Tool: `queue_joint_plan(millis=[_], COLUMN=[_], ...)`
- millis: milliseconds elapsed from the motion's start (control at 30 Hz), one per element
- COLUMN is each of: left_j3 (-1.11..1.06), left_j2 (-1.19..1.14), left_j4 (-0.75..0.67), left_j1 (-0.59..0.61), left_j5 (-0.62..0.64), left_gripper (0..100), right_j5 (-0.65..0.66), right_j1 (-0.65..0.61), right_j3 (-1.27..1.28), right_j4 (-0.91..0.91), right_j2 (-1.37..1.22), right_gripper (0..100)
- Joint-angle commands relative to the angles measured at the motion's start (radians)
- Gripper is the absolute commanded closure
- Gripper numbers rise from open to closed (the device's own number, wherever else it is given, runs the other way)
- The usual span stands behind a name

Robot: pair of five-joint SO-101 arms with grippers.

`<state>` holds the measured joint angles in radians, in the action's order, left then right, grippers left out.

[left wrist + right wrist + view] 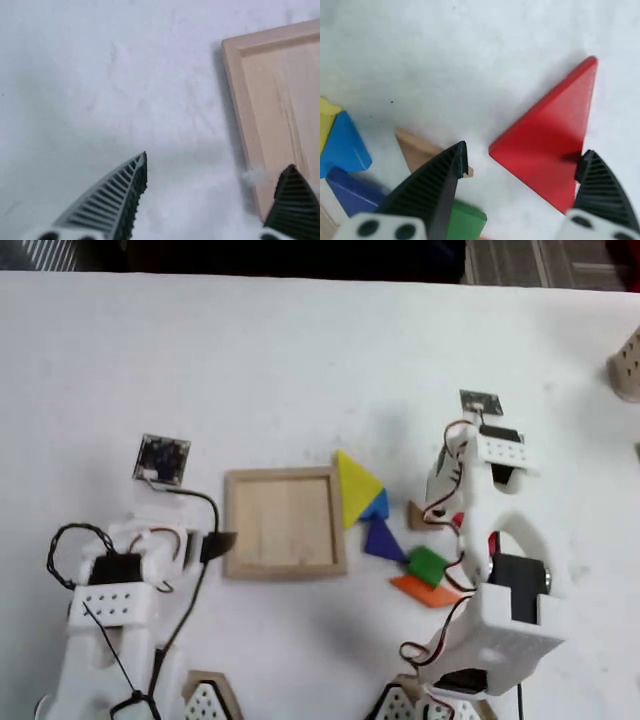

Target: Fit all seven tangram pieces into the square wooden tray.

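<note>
**Spotter:** Black ribbed fingers (pixel 435 185) of your right gripper (pixel 525 149) sit closest. Jaws are spread wide and straddle the red triangle (pixel 550 135), which lies flat on the table (pixel 300 360). They aren't clamped on it, and nothing is held.

**Logger:** Noted. And your left gripper (pixel 217 161)?

**Spotter:** Gaping as well, with bare table between the jaws. One finger hangs over the left rim of the tray (pixel 232 75), at its near corner.

**Logger:** Where's the tray, and where are the pieces?

**Spotter:** Tray is mid-table, between your two arms. The pieces lie on the table to its right.
- Yellow triangle (pixel 356 485) at the tray's far right corner.
- Blue triangle (pixel 376 507) against the yellow one's near edge.
- Dark blue piece (pixel 384 540) just nearer.
- Green square (pixel 427 565) and orange piece (pixel 425 590) nearest of all.
- Wood-coloured triangle (pixel 418 515) right of the blue one, just beside the red.
</note>
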<state>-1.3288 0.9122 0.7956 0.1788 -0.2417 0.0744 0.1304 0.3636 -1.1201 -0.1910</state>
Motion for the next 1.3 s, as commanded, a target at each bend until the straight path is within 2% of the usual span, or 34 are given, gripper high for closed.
queue_joint_plan(millis=[0, 200, 300, 500, 733, 967, 1067, 1267], left_j3=[0.012, 0.012, 0.012, 0.011, 0.011, 0.011, 0.011, 0.011], left_j2=[0.005, 0.005, 0.005, 0.005, 0.005, 0.005, 0.005, 0.005], left_j4=[-0.003, -0.003, -0.003, -0.003, -0.003, -0.003, -0.003, -0.003], left_j1=[-0.012, -0.012, -0.012, -0.012, -0.012, -0.012, -0.012, -0.012], left_j5=[-0.003, -0.005, -0.006, -0.008, -0.008, -0.008, -0.008, -0.008], left_gripper=[61, 61, 61, 61, 61, 61, 61, 61], right_j5=[0.037, 0.055, 0.147, 0.173, 0.173, 0.176, 0.233, 0.242], right_j1=[0.001, 0.036, 0.051, 0.044, 0.042, 0.041, 0.024, 0.044], right_j3=[-0.04, -0.038, -0.021, -0.02, -0.02, -0.018, -0.015, -0.014], right_j4=[-0.002, -0.001, 0.038, 0.039, -0.002, -0.013, -0.041, -0.047], right_j2=[0.008, 0.007, 0.002, -0.012, -0.018, -0.018, -0.019, -0.021], right_gripper=[65.4, 65.4, 65.6, 72.5, 66.3, 66.2, 66.2, 66.2])
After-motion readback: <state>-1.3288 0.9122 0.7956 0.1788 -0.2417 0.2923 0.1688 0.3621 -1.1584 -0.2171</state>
